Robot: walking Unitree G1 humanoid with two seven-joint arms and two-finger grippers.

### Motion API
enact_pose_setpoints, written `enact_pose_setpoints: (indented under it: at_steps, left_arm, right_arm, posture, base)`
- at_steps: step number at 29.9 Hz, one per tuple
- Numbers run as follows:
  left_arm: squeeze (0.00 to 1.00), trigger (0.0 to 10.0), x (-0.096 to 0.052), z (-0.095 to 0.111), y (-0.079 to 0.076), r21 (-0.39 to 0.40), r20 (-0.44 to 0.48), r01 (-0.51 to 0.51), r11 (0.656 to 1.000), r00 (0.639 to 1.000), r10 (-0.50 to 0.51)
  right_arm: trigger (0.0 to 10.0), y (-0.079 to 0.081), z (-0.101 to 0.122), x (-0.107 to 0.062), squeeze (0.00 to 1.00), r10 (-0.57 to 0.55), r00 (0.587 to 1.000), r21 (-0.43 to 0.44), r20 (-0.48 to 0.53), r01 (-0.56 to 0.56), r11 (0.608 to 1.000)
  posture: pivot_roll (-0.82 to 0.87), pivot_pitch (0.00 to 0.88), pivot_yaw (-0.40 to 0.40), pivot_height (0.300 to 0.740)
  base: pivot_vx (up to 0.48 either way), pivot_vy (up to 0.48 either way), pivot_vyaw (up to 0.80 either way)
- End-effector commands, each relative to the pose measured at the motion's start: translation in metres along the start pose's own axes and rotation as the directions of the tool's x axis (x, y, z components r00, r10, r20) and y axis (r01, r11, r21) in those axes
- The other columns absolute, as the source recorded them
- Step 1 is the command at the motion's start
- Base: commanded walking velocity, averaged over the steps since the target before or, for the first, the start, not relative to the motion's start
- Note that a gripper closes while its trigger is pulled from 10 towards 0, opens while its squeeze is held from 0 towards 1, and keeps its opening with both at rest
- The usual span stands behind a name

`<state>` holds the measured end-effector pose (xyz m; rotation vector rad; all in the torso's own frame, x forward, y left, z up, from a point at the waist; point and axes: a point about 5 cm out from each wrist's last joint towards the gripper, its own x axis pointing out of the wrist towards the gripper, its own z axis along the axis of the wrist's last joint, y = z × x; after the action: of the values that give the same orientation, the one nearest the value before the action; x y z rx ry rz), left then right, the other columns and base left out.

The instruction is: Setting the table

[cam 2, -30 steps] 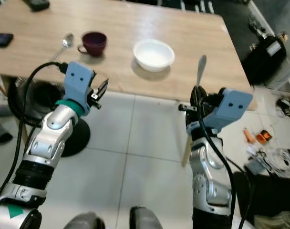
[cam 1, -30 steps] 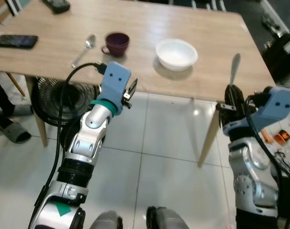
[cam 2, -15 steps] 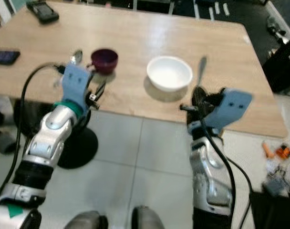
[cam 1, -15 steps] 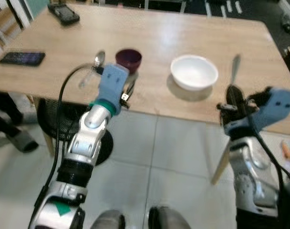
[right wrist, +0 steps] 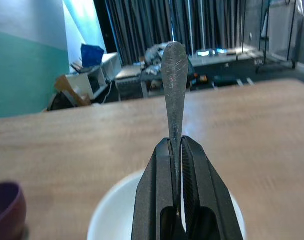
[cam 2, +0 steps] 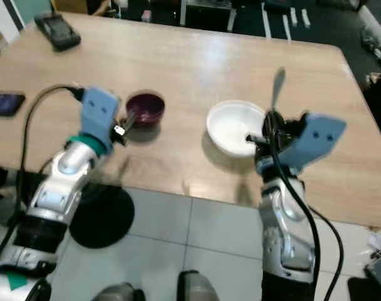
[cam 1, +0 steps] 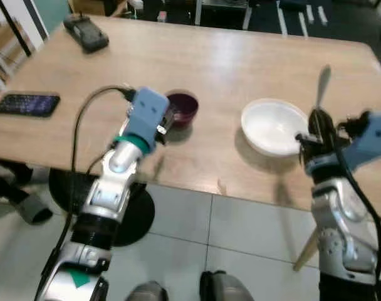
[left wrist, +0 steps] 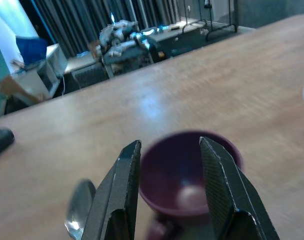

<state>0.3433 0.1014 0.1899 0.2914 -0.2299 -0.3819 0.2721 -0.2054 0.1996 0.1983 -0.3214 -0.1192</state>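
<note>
Since the earlier frames the camera has advanced toward the bench point(cam 1: 240, 56), and both arms now reach over its near edge rather than hanging before it above the floor. Bench surface: light wood, standing on a pale tiled floor point(cam 1: 197, 232). Beyond it the wrist views show dark curtains, a teal-and-white wall and cluttered shelving.

White bowl point(cam 1: 275, 125): rests right of centre, just in front of the right gripper point(right wrist: 176, 165). Its fingers point(right wrist: 154, 200) are closed tight on the shaft of a metal utensil point(right wrist: 174, 75), which points forward beside the bowl's right rim. The working end is hidden within the grip.

Purple cup point(left wrist: 189, 172): sits left of the bowl, well apart from it. The left gripper point(left wrist: 169, 170) points at the cup with its fingers point(left wrist: 123, 185) spread wide, gripping nothing; the cup appears between them and slightly beyond.

Spoon point(left wrist: 79, 215): lies beside the cup in the left wrist view; in the head views the left arm covers it.

A dark phone point(cam 1: 26, 104) and a black device point(cam 1: 85, 32) lie at the bench's left side.
</note>
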Motion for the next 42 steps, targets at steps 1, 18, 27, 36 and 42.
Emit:
enact_pose_setpoints:
  at_steps: [1, 18, 27, 36, 42]
  left_arm:
    - [0.00, 10.0, -0.006, -0.005, -0.001, 0.018, -0.009, 0.032, 0.999, 0.999, -0.032]
    - [0.00, 10.0, -0.013, -0.008, 0.002, -0.127, -0.034, 0.030, 0.992, 0.999, -0.034]
    - [0.00, 10.0, -0.016, -0.012, -0.004, -0.103, -0.045, 0.056, 0.993, 0.997, -0.061]
    - [0.00, 10.0, -0.018, -0.011, 0.006, -0.080, -0.073, 0.040, 0.996, 0.996, -0.046]
    - [0.00, 10.0, -0.025, -0.013, 0.022, -0.046, -0.102, 0.011, 0.999, 0.995, -0.016]
  right_arm:
    - [10.0, 0.000, -0.001, -0.002, 0.00, -0.003, 1.000, 0.008, -0.003, 0.003, 1.000]
    - [10.0, 0.013, -0.012, -0.007, 0.00, 0.093, 0.990, -0.109, -0.108, -0.105, 0.989]
    - [10.0, 0.049, -0.040, -0.002, 0.00, 0.169, 0.953, -0.087, -0.251, -0.196, 0.977]
    - [10.0, 0.071, -0.062, 0.017, 0.00, 0.144, 0.931, 0.061, -0.336, -0.132, 0.989]
    - [10.0, 0.076, -0.072, 0.025, 0.00, 0.130, 0.920, 0.058, -0.370, -0.117, 0.991]
  posture:
    - [0.04, 0.032, 0.031, 0.740]
    - [0.05, 0.024, 0.022, 0.740]
    - [0.06, 0.039, 0.024, 0.740]
    - [0.10, 0.131, 0.025, 0.740]
    - [0.13, 0.175, 0.017, 0.740]
  base:
    - [0.000, 0.000, 0.00]
    - [0.000, 0.000, 0.00]
    - [0.000, 0.000, 0.00]
    - [0.000, 0.000, 0.00]
    - [0.000, 0.000, 0.00]
